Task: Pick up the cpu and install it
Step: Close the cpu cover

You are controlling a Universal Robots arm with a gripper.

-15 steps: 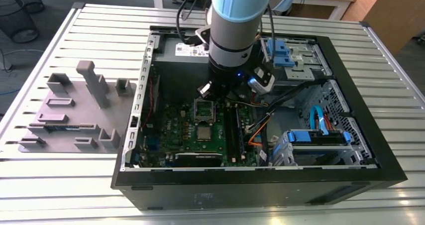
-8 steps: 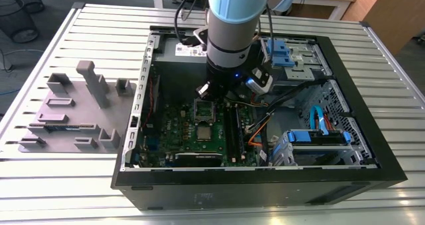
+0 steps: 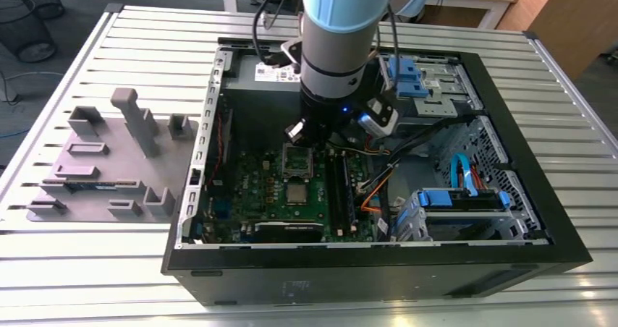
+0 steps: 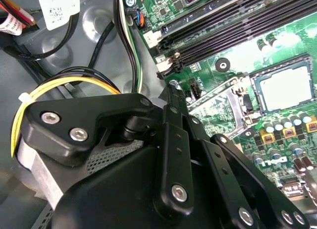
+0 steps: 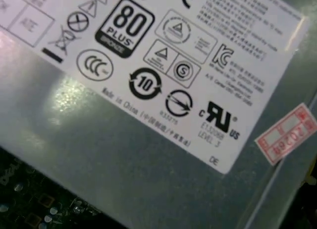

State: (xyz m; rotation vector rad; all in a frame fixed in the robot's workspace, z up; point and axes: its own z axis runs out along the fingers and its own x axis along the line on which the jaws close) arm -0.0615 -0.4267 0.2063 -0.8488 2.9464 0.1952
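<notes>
While the gripper (image 3: 307, 134) hangs inside the open computer case (image 3: 386, 270), the cpu (image 3: 297, 192) lies flat in its socket on the green motherboard (image 3: 253, 189), at six o'clock from the gripper in the exterior view, with the raised socket frame (image 3: 295, 159) between them. The gripper is closed. Blue drive caddies (image 3: 462, 199) sit at three o'clock in the case. A grey fixture block (image 3: 106, 160) stands outside at nine o'clock. In the first wrist view, the grey power-supply box (image 5: 148, 179) carries a white label (image 5: 163, 65) of black certification marks and a red sticker (image 5: 289, 133).
</notes>
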